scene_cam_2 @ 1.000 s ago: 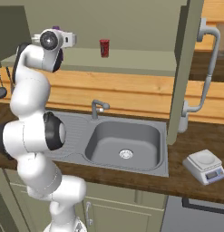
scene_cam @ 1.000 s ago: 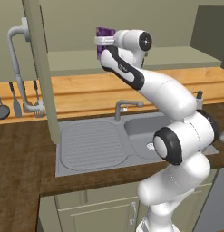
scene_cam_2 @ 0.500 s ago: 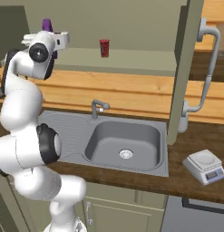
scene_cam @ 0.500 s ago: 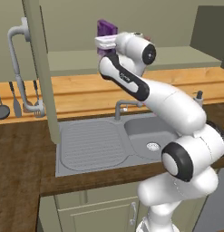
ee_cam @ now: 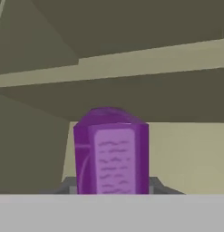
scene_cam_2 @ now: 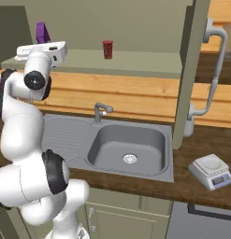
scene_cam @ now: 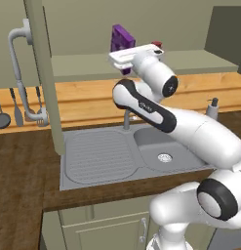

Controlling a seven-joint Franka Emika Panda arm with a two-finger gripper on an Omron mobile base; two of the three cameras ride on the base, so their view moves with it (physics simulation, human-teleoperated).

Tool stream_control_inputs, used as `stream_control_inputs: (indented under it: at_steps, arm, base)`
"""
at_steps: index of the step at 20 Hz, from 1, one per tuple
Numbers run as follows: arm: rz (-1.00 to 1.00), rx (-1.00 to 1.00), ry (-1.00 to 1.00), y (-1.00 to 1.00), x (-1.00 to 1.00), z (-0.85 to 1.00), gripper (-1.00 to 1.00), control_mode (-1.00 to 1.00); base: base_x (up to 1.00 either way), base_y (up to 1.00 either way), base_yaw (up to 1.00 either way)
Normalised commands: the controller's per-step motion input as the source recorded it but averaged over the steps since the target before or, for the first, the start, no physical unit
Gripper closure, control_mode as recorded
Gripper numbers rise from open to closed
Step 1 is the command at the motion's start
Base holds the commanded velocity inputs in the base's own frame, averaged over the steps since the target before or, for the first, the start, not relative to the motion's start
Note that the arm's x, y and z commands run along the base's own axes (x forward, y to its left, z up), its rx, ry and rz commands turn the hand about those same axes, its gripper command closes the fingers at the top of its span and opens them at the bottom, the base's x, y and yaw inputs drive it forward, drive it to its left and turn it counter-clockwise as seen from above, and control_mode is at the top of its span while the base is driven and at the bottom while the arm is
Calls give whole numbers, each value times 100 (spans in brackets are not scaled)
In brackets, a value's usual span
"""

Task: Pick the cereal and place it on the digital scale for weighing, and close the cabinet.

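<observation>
The cereal [scene_cam: 121, 37] is a purple box held upright in front of the open cabinet's lower shelf [scene_cam: 83, 66]. My gripper [scene_cam: 120, 49] is shut on its lower part. From the right base view the cereal [scene_cam_2: 42, 32] pokes up behind my gripper [scene_cam_2: 44, 45]. In the hand view the cereal [ee_cam: 111, 152] sits between my gripper [ee_cam: 111, 186] tips, one dark fingertip [ee_cam: 69, 185] on each side. The cabinet's doors [scene_cam_2: 191, 70] stand open. The digital scale [scene_cam_2: 211, 171] rests on the dark counter at the right.
A red can [scene_cam_2: 107, 48] stands on the same shelf. Below are the sink [scene_cam_2: 128, 147] with its faucet [scene_cam_2: 101, 111] and a drainboard [scene_cam: 95, 156]. Utensils [scene_cam: 14, 110] hang on the left wall. The open left door [scene_cam: 44, 73] juts toward me.
With the cereal still gripped, the hand has drawn slightly out and down from the shelf. The arm has folded back, and its elbow has swung low away from the sink.
</observation>
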Motion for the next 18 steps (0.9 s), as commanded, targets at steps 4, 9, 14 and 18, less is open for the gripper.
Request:
stream_control_inputs:
  at_steps: [4,9,14,18]
  arm:
    - [0,0,-12,-15,-90,0,100,-100]
    - [0,0,-14,-14,-100,0,100,-100]
    - [-2,0,-5,-34,-100,0,100,-100]
    - [-9,2,6,-64,-100,0,100,-100]
  base:
    - [0,0,0]
    - [0,0,0]
    - [0,0,0]
    - [0,0,0]
